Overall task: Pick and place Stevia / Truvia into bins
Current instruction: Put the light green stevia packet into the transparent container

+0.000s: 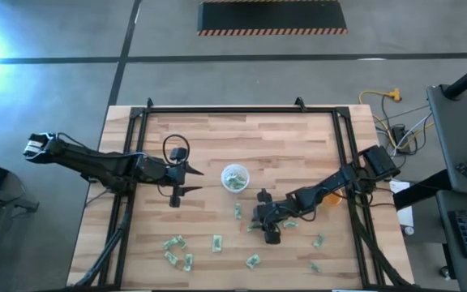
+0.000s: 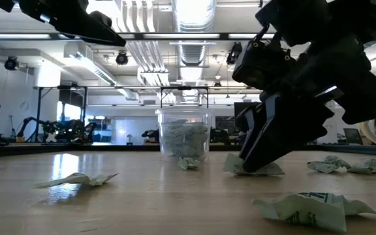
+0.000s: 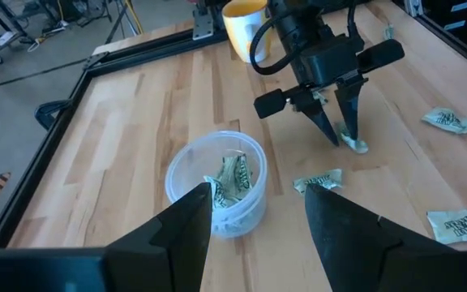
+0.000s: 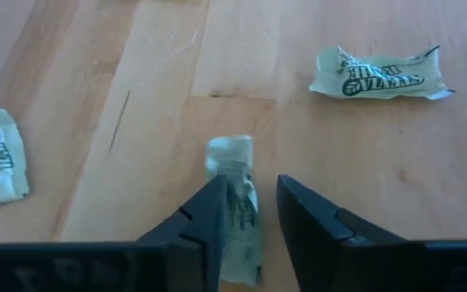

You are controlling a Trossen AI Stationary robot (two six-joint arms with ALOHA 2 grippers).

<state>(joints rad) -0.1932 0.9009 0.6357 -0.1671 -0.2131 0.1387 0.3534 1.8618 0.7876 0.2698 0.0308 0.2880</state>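
Packets of sweetener lie scattered over the worktop point(image 1: 217, 138), most toward six o'clock: a cluster at the lower left point(image 1: 178, 251), singles near the middle, a few to the right, and one point(image 4: 235, 199) directly under the right tool. Starting at nine o'clock, the left tool point(image 1: 186, 180) hangs above the wood just left of the cup point(image 1: 235, 178), its fingers partly open and holding nothing. The cup, at the centre, already has several packets inside. Toward four o'clock from it, the right tool point(image 1: 268, 230) is down at the surface, fingers a narrow gap apart and straddling that one packet, tips at or very near the wood; it has not clamped yet. The packet is thin, flat and a little crumpled, so the likely failure is the fingers closing over it and sliding off, or pinching only a corner so it drops on the way to the cup. Pressing too hard into the wood could also skid it aside.
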